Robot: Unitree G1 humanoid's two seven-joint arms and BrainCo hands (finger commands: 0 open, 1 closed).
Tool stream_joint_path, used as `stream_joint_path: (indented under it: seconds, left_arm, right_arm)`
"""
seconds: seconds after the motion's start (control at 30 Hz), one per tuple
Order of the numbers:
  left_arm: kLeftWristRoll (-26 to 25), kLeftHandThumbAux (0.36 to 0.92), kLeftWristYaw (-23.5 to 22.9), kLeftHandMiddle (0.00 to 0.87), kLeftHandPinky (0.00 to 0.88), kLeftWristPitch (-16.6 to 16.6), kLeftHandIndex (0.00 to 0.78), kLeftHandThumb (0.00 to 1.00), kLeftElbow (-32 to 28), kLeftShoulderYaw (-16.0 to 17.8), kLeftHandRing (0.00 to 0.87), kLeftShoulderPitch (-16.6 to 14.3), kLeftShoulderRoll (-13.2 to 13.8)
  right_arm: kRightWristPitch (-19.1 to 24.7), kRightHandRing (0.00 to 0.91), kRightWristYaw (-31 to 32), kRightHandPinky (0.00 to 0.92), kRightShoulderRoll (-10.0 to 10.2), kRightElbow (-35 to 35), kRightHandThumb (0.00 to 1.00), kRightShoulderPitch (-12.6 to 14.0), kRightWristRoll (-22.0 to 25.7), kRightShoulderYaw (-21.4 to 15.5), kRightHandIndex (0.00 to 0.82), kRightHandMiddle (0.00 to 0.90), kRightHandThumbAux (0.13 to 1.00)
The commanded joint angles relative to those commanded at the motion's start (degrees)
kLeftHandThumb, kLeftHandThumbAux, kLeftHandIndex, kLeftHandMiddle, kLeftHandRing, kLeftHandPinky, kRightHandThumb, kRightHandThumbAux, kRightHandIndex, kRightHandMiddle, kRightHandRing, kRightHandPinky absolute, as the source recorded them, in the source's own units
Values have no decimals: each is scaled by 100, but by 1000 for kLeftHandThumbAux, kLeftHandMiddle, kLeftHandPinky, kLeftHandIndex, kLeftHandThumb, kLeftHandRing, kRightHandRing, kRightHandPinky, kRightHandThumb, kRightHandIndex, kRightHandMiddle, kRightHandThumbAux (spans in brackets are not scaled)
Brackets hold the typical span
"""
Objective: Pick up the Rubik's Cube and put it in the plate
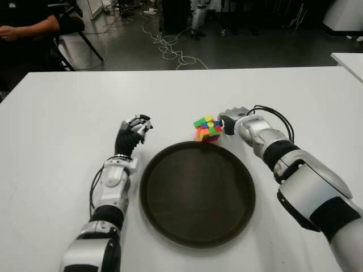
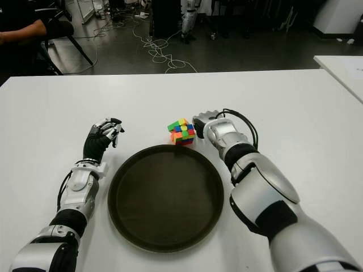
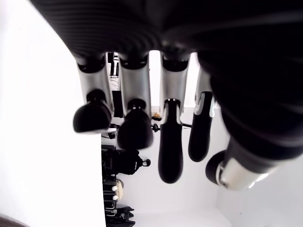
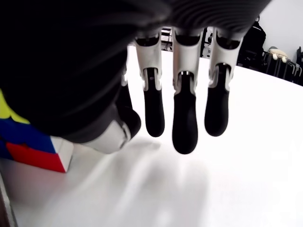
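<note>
Rubik's Cube (image 1: pixel 208 128) looks like glossy bright plastic, plate (image 1: pixel 170 221) is smooth dark with a dull sheen, table (image 1: pixel 68 113) plain matt white, fingertips (image 4: pixel 184 127) rubbery black.

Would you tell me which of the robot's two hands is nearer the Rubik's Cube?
The right hand, just beside the Rubik's Cube; the left hand sits across the plate.

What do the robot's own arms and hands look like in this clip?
Both arms have silver-grey shells with black joint sections. The left hand and right hand have black fingers on silver knuckle segments. Black cables loop beside the right wrist and along the left forearm.
</note>
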Motion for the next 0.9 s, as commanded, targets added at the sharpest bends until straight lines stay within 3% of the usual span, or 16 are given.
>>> stream_joint_path:
  seconds: [0.07, 0.13, 0.17, 0.2, 0.23, 0.27, 0.37, 0.57, 0.9]
  left_arm:
    - [15, 657, 1, 562, 780, 2, 420, 857, 3, -10, 764, 0, 9]
    - [38, 657, 20, 565, 766, -3, 420, 857, 5, -23, 760, 1, 19]
    - [49, 657, 31, 568, 757, -6, 421, 857, 5, -29, 756, 1, 23]
    - [58, 657, 40, 570, 754, -5, 421, 857, -1, -35, 755, 4, 28]
    - [61, 657, 43, 572, 749, -4, 422, 857, -9, -38, 752, 10, 35]
    - [60, 657, 36, 574, 746, 13, 422, 857, -23, -43, 751, 18, 40]
    - [41, 657, -3, 571, 765, 51, 420, 856, -43, -45, 758, 27, 45]
    - [16, 658, -52, 566, 788, 84, 419, 856, -46, -44, 773, 25, 53]
    - [162, 657, 116, 577, 726, 10, 421, 855, 33, -78, 744, 14, 107]
  right_arm:
    - [-16, 611, -126, 586, -9, -7, 680, 30, -10, -5, 420, 611, 739]
    - [-8, 541, -296, 526, -18, 1, 673, 70, -32, -1, 413, 521, 740]
    - [1, 418, -379, 396, -22, 7, 459, 86, -44, 3, 301, 391, 722]
    - [25, 374, -467, 348, -20, 10, 378, 95, -54, 6, 260, 344, 717]
    - [42, 267, -525, 239, -14, 13, 253, 100, -59, 9, 170, 237, 684]
    - [84, 198, -617, 168, -4, 8, 173, 102, -62, 7, 113, 169, 662]
    - [173, 64, -728, 55, 19, 5, 85, 84, -68, 15, 36, 55, 536]
    - [241, 6, -549, 5, 38, 20, 51, 35, -106, 90, 3, 5, 438]
    - [217, 0, -45, 0, 31, 20, 46, -36, -156, 212, 0, 0, 382]
